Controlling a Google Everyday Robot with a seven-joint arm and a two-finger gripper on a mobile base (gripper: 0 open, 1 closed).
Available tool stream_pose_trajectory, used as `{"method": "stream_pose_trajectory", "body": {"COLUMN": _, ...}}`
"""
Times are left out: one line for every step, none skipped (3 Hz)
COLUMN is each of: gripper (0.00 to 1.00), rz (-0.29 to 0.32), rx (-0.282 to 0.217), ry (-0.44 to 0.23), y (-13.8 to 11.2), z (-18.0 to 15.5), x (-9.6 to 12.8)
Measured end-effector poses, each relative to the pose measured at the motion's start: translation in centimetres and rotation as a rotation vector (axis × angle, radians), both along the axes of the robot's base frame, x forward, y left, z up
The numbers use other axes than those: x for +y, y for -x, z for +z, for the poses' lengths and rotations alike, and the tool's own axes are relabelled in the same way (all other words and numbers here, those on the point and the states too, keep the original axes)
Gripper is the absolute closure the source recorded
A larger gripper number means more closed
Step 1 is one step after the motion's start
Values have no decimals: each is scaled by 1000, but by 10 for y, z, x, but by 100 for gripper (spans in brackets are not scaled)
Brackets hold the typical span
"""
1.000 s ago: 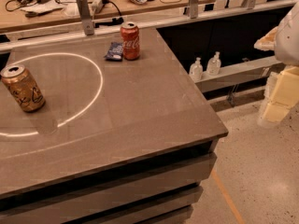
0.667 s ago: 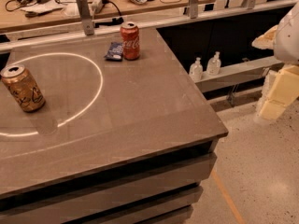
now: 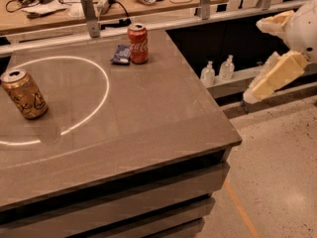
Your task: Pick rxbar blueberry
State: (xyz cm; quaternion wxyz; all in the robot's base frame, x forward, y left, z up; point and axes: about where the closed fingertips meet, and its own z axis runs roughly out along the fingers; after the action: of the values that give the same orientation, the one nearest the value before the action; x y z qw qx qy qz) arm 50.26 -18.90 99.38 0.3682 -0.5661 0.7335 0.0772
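Pincer (image 3: 267, 81) hung out past the table's (image 3: 163, 113) right edge over the speckled floor, cream and blocky, and I honestly couldn't tell how open it was. The rxbar blueberry (image 3: 121, 54), a flat dark-blue wrapper, lay near the far edge just left of the red cola can (image 3: 137, 43). The gold can (image 3: 24, 93) stood well off to the left.

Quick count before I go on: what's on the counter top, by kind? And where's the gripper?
Cans: 2, the red cola can and the gold-brown can
Snack bars: 1, the rxbar blueberry, just left of the red cola can
Total: 3
The gripper hangs off the right side of the counter, over the floor.
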Motion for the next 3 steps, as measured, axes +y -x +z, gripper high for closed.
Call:
{"method": "stream_pose_trajectory", "body": {"gripper": 0, "rz": 30, "rx": -73, "ry": -212, "y": -27, "z": 28, "x": 41}}
{"method": "stream_pose_trajectory", "body": {"gripper": 0, "rz": 55, "rx": -84, "ry": -297, "y": -36, "z": 38, "x": 63}}
{"method": "stream_pose_trajectory", "body": {"gripper": 0, "rz": 44, "rx": -46, "ry": -343, "y": -51, "z": 29, "x": 86}}
